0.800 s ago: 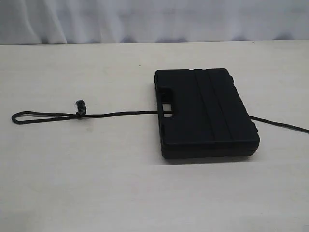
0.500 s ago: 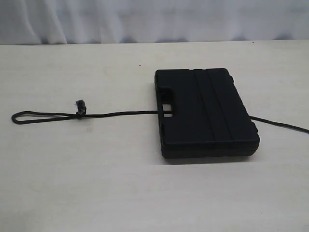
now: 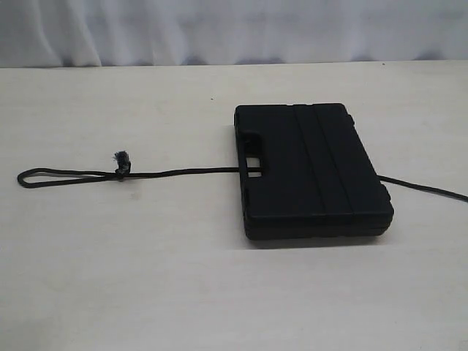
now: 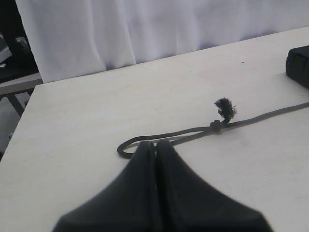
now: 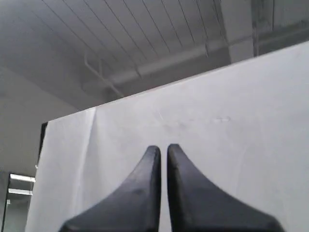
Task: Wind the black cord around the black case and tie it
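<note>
The black case [image 3: 311, 170] lies flat on the table, lid ribs up, handle cut-out facing left. The black cord [image 3: 183, 173] runs under it: a looped end [image 3: 29, 178] and a frayed knot [image 3: 121, 159] stretch out to the left, and the other end [image 3: 424, 189] trails off the right edge. Neither gripper shows in the exterior view. In the left wrist view my left gripper [image 4: 155, 142] is shut and empty, above the table just short of the cord's loop [image 4: 126, 147]; the knot [image 4: 223, 108] and a case corner [image 4: 298, 65] lie beyond. My right gripper [image 5: 163, 148] is shut, empty, facing a white curtain.
The pale table [image 3: 146, 278] spreads wide around the case. A white curtain [image 3: 234, 29] hangs behind its far edge. In the left wrist view the table's side edge [image 4: 19, 125] drops off, with dark furniture [image 4: 14, 72] past it.
</note>
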